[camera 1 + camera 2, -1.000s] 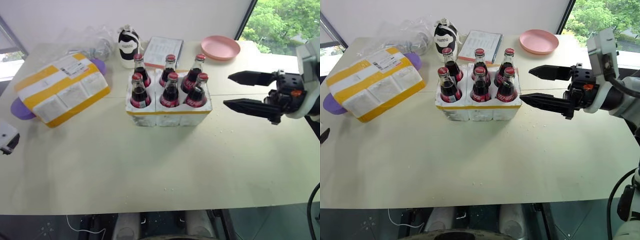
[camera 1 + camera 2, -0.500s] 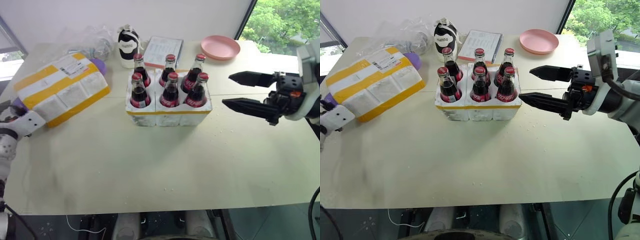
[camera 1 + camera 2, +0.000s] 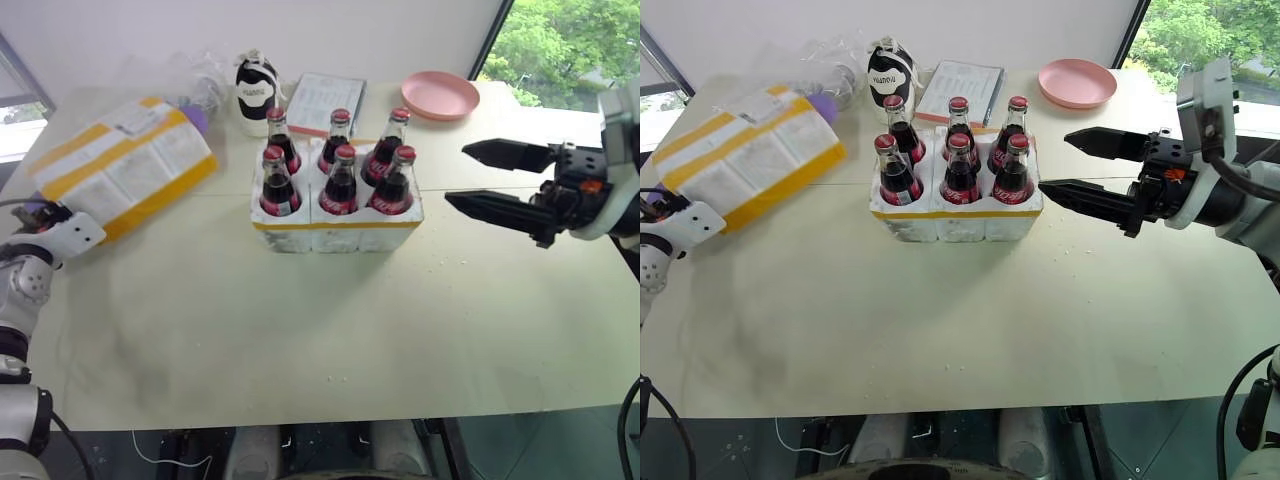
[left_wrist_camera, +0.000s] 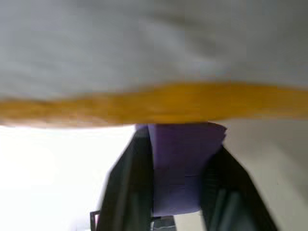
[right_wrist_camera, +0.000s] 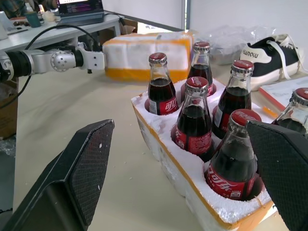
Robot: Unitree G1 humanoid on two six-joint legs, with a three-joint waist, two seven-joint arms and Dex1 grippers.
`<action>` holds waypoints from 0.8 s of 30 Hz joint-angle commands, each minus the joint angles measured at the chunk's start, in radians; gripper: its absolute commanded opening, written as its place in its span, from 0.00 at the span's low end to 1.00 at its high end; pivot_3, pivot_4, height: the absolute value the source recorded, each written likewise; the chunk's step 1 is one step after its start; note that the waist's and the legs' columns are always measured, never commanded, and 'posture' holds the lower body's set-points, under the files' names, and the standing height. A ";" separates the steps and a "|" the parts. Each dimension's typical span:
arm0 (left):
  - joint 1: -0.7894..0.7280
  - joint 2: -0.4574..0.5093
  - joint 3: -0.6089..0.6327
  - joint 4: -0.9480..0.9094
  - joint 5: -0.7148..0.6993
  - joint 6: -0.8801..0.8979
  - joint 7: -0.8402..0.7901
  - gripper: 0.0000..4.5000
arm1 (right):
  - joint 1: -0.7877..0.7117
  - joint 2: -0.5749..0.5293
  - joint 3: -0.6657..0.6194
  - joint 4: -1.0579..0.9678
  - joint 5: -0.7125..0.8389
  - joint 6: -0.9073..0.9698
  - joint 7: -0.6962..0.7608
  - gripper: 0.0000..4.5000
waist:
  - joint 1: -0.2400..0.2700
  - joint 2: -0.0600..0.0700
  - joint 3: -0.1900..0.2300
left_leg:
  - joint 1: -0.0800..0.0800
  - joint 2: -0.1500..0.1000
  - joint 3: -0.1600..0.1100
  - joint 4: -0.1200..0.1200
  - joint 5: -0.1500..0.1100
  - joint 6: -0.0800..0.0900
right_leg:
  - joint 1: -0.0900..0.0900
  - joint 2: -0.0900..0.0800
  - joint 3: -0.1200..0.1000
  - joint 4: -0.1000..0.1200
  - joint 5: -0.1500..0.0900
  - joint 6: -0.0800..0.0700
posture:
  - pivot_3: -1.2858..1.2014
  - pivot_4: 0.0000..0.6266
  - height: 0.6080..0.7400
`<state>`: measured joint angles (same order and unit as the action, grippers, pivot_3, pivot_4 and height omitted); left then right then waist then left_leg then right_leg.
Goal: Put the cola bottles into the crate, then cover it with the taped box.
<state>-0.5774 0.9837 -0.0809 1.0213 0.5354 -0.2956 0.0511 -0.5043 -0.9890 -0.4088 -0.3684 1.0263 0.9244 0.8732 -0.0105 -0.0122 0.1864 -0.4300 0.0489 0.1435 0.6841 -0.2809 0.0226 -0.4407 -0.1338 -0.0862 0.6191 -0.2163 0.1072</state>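
Six cola bottles [image 3: 340, 165] with red caps stand in the wells of the crate [image 3: 335, 232], a white foam tray with a yellow band, at the table's middle. The taped box [image 3: 125, 170] sits tilted at the far left, with purple handle tabs sticking out at its two ends. My left gripper [image 3: 45, 215] is at the box's near left corner, shut on the purple handle tab just under the box's yellow edge. To the right of the crate, level with the bottles, my right gripper [image 3: 456, 175] hovers open and holds nothing.
Behind the crate lie a black-and-white shoe [image 3: 256, 90], a booklet [image 3: 325, 100] and a pink plate [image 3: 441, 94]. Crumpled clear plastic [image 3: 195, 80] sits behind the box. The near half of the table [image 3: 300, 340] is bare.
My left arm came in from the left edge to the purple handle tab and shut on it. The taped box has tipped up and shifted back. The right gripper stayed put.
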 commanded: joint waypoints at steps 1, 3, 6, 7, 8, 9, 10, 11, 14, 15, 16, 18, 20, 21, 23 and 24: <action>-0.009 0.010 -0.005 0.006 -0.014 0.004 0.001 0.08 | 0.001 -0.013 -0.040 -0.014 0.007 -0.023 -0.006 1.00 | 0.000 0.000 0.000 | 0.000 0.000 0.000 0.000 0.000 0.000 | 0.000 0.000 0.000 0.000 0.000 0.000 | 0.52 0.24 1.00; -0.018 0.014 0.000 -0.007 -0.022 0.008 0.001 0.08 | 0.004 -0.015 -0.040 -0.012 0.007 -0.023 -0.005 1.00 | 0.000 0.000 0.000 | 0.000 0.000 0.000 0.000 0.000 0.000 | 0.000 0.000 0.000 0.000 0.000 0.000 | 0.52 0.24 1.00; -0.047 0.040 0.017 -0.060 -0.038 0.002 -0.014 0.08 | 0.023 -0.038 -0.053 0.011 0.026 0.007 0.012 1.00 | 0.002 -0.001 0.000 | 0.000 0.000 0.000 0.000 0.000 0.000 | 0.000 0.000 0.000 0.001 0.000 0.000 | 0.52 0.24 1.00; -0.063 0.056 0.027 -0.089 -0.048 -0.005 -0.028 0.08 | 0.033 -0.047 -0.057 0.013 0.018 0.004 0.021 1.00 | 0.002 -0.002 0.000 | 0.000 0.000 0.000 0.000 0.000 0.000 | 0.000 0.000 0.000 0.001 0.000 0.000 | 0.52 0.24 1.00; -0.077 0.071 0.037 -0.116 -0.057 -0.009 -0.041 0.08 | 0.041 -0.054 -0.059 0.016 0.006 -0.004 0.027 1.00 | 0.002 -0.004 0.000 | 0.000 0.000 0.000 0.001 0.000 0.000 | 0.000 0.000 0.000 0.001 0.000 0.000 | 0.52 0.24 1.00; -0.090 0.084 0.046 -0.141 -0.067 -0.015 -0.055 0.08 | 0.048 -0.060 -0.058 0.017 -0.012 -0.018 0.032 1.00 | 0.003 -0.005 0.000 | 0.000 0.000 0.000 0.001 0.001 -0.001 | 0.000 0.000 0.000 0.001 0.000 0.000 | 0.52 0.24 1.00; -0.103 0.097 0.052 -0.164 -0.073 -0.018 -0.069 0.08 | 0.054 -0.064 -0.056 0.019 -0.029 -0.032 0.036 1.00 | 0.003 -0.006 0.000 | 0.000 0.000 0.000 0.001 0.001 -0.001 | 0.000 0.000 0.000 0.001 0.000 0.000 | 0.52 0.24 1.00; -0.125 0.114 0.058 -0.194 -0.078 -0.017 -0.087 0.08 | 0.059 -0.067 -0.057 0.025 -0.038 -0.038 0.037 1.00 | 0.002 -0.006 0.000 | -0.001 0.000 -0.001 0.001 0.001 -0.001 | 0.000 0.000 0.000 0.001 0.000 0.000 | 0.52 0.24 1.00; -0.213 0.152 0.074 -0.277 -0.094 -0.017 -0.144 0.08 | 0.073 -0.065 -0.060 0.036 -0.049 -0.050 0.044 1.00 | 0.001 -0.008 0.000 | -0.001 0.000 -0.001 0.001 0.001 -0.002 | 0.000 0.000 0.000 0.001 0.000 0.000 | 0.52 0.24 1.00; -0.248 0.157 0.077 -0.303 -0.102 -0.014 -0.166 0.08 | 0.080 -0.062 -0.060 0.037 -0.055 -0.055 0.045 1.00 | 0.001 -0.008 0.000 | -0.001 0.000 0.000 0.001 0.001 -0.002 | 0.000 0.000 0.000 0.001 0.000 0.000 | 0.52 0.24 1.00; -0.280 0.159 0.079 -0.328 -0.109 -0.012 -0.186 0.08 | 0.086 -0.059 -0.059 0.038 -0.062 -0.061 0.046 1.00 | 0.001 -0.008 0.000 | -0.001 0.000 0.000 0.001 0.002 -0.003 | 0.000 0.000 0.000 0.000 0.000 0.000 | 0.52 0.24 1.00; -0.341 0.154 0.076 -0.383 -0.121 0.000 -0.234 0.08 | 0.101 -0.050 -0.053 0.035 -0.078 -0.075 0.043 1.00 | 0.002 -0.008 0.000 | -0.001 0.000 0.000 0.001 0.002 -0.004 | 0.000 0.001 0.000 0.001 0.000 0.000 | 0.52 0.24 1.00; -0.375 0.143 0.057 -0.462 -0.118 0.028 -0.308 0.08 | 0.100 -0.038 -0.050 0.039 -0.078 -0.077 0.025 1.00 | 0.001 -0.008 0.000 | -0.001 -0.001 0.000 0.001 0.003 -0.005 | 0.000 0.001 0.000 0.001 0.000 0.000 | 0.52 0.24 1.00; -0.381 0.128 0.050 -0.520 -0.124 0.049 -0.346 0.08 | 0.095 -0.034 -0.046 0.042 -0.081 -0.078 0.016 1.00 | 0.001 -0.008 0.000 | -0.001 -0.001 0.001 0.001 0.003 -0.005 | 0.000 0.001 0.000 0.001 0.000 0.000 | 0.52 0.24 1.00; -0.382 0.089 0.047 -0.642 -0.152 0.111 -0.426 0.08 | 0.091 -0.029 -0.040 0.046 -0.091 -0.084 0.007 1.00 | 0.002 -0.008 0.000 | -0.001 -0.001 0.001 0.001 0.004 -0.006 | 0.001 0.001 0.000 0.001 0.000 0.000 | 0.52 0.24 1.00; -0.379 0.070 0.047 -0.698 -0.163 0.142 -0.462 0.08 | 0.093 -0.027 -0.039 0.048 -0.094 -0.086 0.006 1.00 | 0.004 -0.008 0.000 | -0.001 -0.001 0.000 0.002 0.004 -0.006 | 0.001 0.001 0.000 0.001 0.000 0.001 | 0.52 0.24 1.00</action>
<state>-0.9443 1.0587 -0.0341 0.4173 0.4021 -0.1978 -0.3577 -0.3966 -1.0165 -0.4291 -0.3176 0.9350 0.8645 0.8839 -0.0068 -0.0204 0.1862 -0.4306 0.0479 0.1437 0.6860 -0.2771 0.0169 -0.4399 -0.1327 -0.0863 0.6206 -0.2166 0.1079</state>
